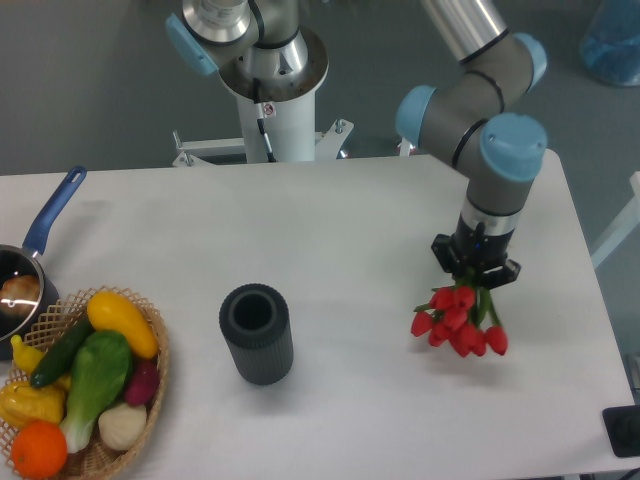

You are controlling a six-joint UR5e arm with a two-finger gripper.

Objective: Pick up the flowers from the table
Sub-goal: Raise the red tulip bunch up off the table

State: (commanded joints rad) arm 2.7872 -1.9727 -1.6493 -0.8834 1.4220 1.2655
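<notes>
The flowers (pixel 458 322), a small bunch of red tulip buds on green stems, are at the right side of the white table (pixel 350 220). My gripper (pixel 478 280) points straight down over the stem end of the bunch. The stems run up between its dark fingers, and it looks shut on them. The buds hang out toward the front left of the gripper. I cannot tell whether the buds still touch the tabletop. The fingertips are mostly hidden by the wrist and the leaves.
A dark ribbed cylinder (pixel 257 333) stands upright left of centre. A wicker basket (pixel 155 360) of fruit and vegetables sits at the front left corner. A pot with a blue handle (pixel 55 210) is behind it. The robot base (pixel 275 90) stands at the table's far edge.
</notes>
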